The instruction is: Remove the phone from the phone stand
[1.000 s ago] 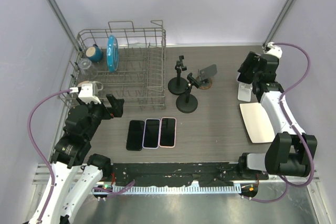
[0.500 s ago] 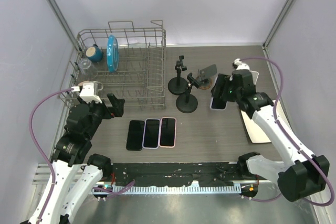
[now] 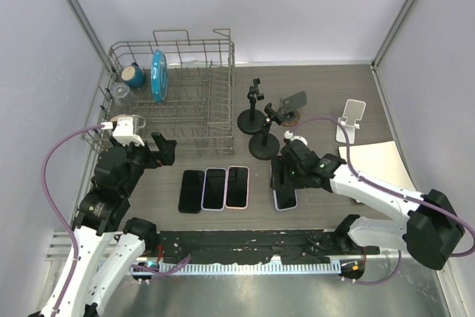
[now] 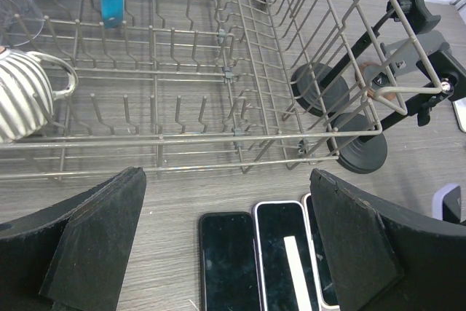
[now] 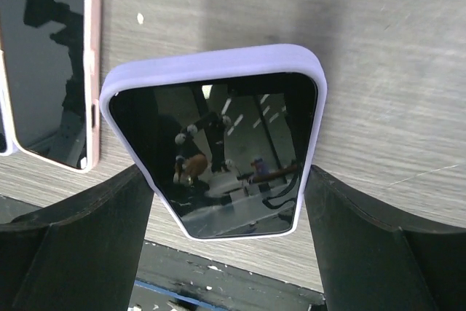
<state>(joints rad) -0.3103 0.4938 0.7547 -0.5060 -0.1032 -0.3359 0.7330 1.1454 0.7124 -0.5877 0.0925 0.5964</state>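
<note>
The right claw (image 5: pixel 227 180) grips the purple phone (image 5: pixel 215 129) near the table (image 5: pixel 378 34), and the left claw (image 4: pixel 226 242) is open, empty.

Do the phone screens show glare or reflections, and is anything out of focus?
Right wrist view: the lavender phone mirrors cables and bright patches, sharply; left wrist view: a white glare streak on the middle phone, near fingers slightly soft.

The rack (image 3: pixel 194 103) fills the back-left corner. Three phones (image 3: pixel 214 188) line the front edge; a fourth phone (image 3: pixel 286 200) is held in the right claw, just right.
</note>
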